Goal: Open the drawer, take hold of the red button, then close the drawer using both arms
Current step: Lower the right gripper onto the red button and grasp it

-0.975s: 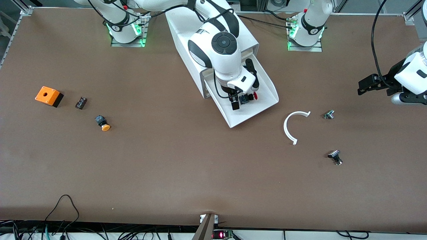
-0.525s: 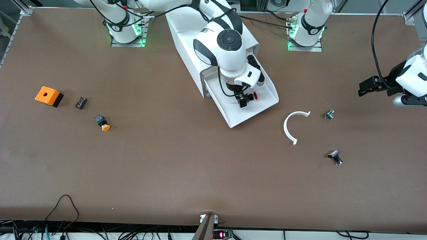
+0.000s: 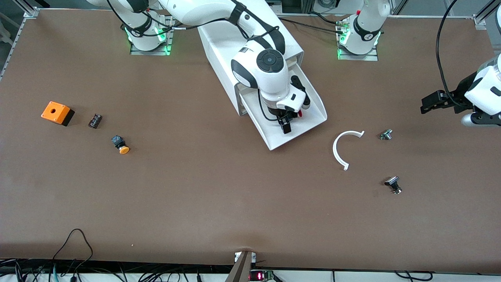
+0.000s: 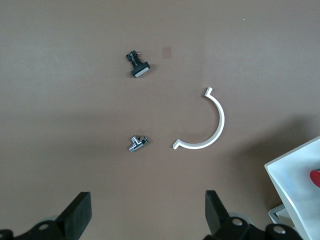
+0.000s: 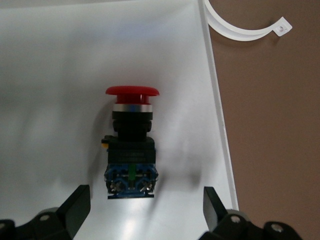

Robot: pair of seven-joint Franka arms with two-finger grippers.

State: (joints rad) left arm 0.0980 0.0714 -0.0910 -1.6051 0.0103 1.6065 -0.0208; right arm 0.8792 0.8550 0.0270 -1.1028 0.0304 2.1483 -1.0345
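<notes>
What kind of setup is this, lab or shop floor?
Most likely a robotics lab bench. Two arms are bolted along one edge of a brown table; the right gripper hangs open over the red button in the open drawer, and small loose parts lie scattered around a white cabinet.

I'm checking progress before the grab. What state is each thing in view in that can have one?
drawer: pulled open from the cabinet.
red button: lying on its side in the drawer, not gripped.
right gripper: open, over the red button.
left gripper: open, empty, waiting over the table's left-arm end.
orange button: lying on its side on the table.
white C-shaped clip: lying flat on the table.
</notes>
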